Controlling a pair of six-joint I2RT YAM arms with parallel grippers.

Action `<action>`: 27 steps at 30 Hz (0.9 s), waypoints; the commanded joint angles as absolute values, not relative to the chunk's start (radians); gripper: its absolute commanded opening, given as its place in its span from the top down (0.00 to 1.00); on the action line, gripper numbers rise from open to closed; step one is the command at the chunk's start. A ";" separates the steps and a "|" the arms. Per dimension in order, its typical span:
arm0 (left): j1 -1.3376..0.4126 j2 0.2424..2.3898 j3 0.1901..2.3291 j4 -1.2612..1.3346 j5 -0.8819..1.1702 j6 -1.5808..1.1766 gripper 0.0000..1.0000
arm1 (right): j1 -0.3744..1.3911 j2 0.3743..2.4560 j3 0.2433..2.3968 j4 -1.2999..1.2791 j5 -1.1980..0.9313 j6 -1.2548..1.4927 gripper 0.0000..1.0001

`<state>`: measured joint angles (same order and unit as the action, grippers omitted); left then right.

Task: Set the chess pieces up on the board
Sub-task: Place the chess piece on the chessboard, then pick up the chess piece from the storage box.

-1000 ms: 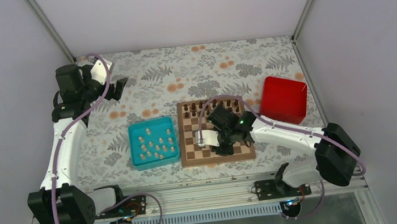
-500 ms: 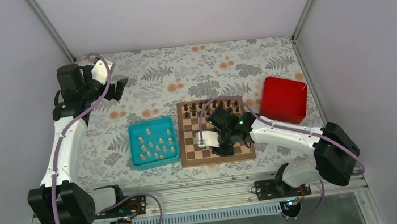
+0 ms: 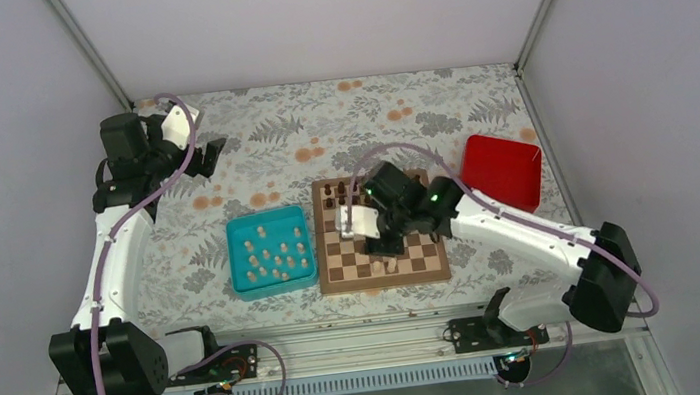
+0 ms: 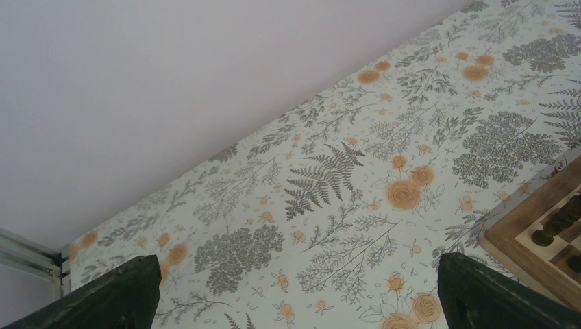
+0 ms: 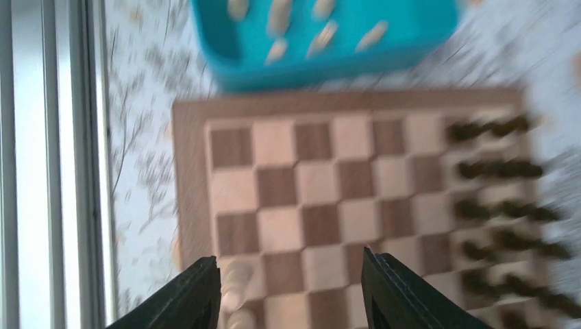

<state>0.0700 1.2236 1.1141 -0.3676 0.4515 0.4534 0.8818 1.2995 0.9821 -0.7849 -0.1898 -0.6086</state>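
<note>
Right gripper [image 3: 385,249] is rising well above the near half of the chessboard [image 3: 331,282], jaws spread with nothing between them. In the wrist view one finger [image 5: 195,298] stands just beside a pale beige chess piece [image 5: 236,279], upright on the row along the board's near edge, with a second pale piece [image 5: 240,321] next to it. I judge the jaws are wide because they have just let go of that piece. Most of the pale pieces [image 3: 272,252] lie in the teal tray [image 3: 236,264] just beside the board's left edge, so the job looks about half done. Dark brown pieces [image 3: 370,188] fill the board's far rows. Near the far left corner of the table [image 3: 366,115] the left gripper [image 3: 212,157] hangs with its jaws wide and empty, well apart from the work, probably so as not to crowd the board
</note>
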 commanded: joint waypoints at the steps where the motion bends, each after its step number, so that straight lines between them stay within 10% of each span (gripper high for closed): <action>1: 0.076 1.218 1.117 -0.342 0.459 0.460 0.00 | 0.876 1.343 1.178 -0.803 -0.181 -0.596 0.46; 27: 0.075 1.218 1.122 -0.330 0.430 0.442 0.00 | 0.960 2.075 1.818 -0.828 -0.240 -0.616 0.46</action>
